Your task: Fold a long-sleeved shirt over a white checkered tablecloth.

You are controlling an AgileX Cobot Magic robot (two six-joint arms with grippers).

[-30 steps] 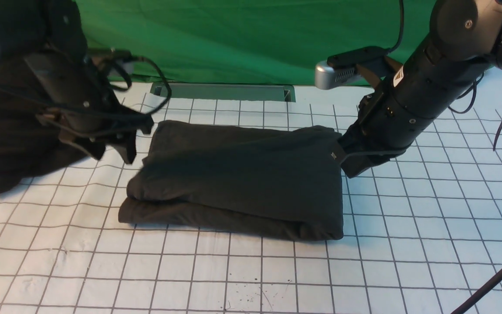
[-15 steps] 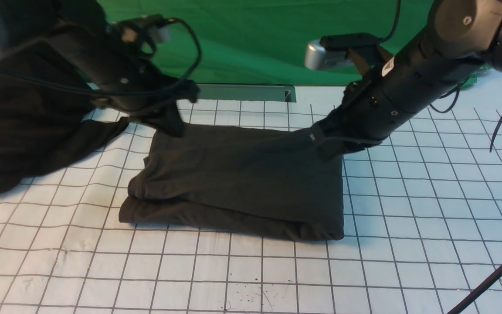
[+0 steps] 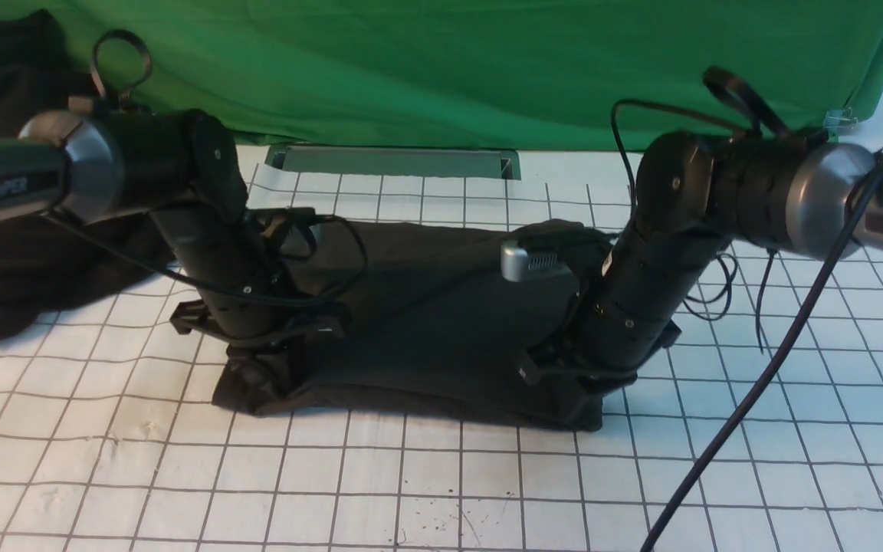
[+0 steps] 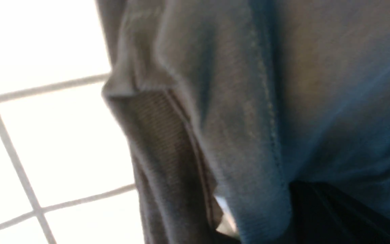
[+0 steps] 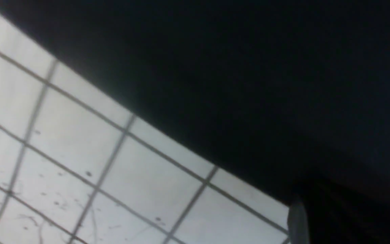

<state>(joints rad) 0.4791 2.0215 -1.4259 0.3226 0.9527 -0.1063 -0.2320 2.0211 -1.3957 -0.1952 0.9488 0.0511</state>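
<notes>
folded long-sleeved shirt lies mid white checkered tablecloth, before green backdrop. left gripper pressed into shirt's near left corner, jaws closed, fabric bunched around them. right gripper down at near right corner, jaws closed; whether either pinches cloth, cannot tell. second dark garment heaped far left.

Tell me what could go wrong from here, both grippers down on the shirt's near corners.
1. The shirt is folded in layers; the left gripper may have pinched only some, so a lift could spill the stack.
2. The right gripper sits at the very corner; fabric might slip out.
3. Dragging could bunch the tablecloth.
</notes>
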